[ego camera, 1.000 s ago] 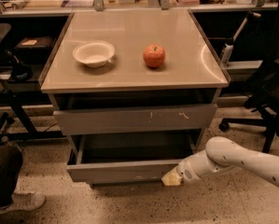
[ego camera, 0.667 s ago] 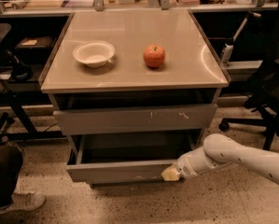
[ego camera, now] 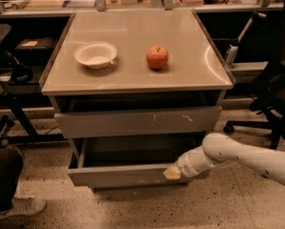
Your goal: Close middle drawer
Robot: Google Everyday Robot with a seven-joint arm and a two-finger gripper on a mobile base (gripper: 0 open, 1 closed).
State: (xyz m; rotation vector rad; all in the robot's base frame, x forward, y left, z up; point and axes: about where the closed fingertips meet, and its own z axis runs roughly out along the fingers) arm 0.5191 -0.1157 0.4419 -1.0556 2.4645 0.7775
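The middle drawer [ego camera: 118, 175] stands pulled out from the grey cabinet, its plain grey front panel forward and its bare tray [ego camera: 132, 154] showing behind it. My gripper [ego camera: 173, 172], at the end of the white arm [ego camera: 237, 154] that comes in from the right, rests against the right part of that front panel. The taller drawer front with small white scratches [ego camera: 137, 120] sits above it, with a dark opening above it.
A white bowl [ego camera: 95, 55] and a red apple [ego camera: 157, 57] stand on the cabinet top [ego camera: 132, 75]. A black office chair [ego camera: 275, 94] is at the right. A person's shoe [ego camera: 18, 206] is at the lower left. Dark shelving runs behind the cabinet.
My gripper has shifted slightly inward against the drawer front. The drawer looks about as far out as before.
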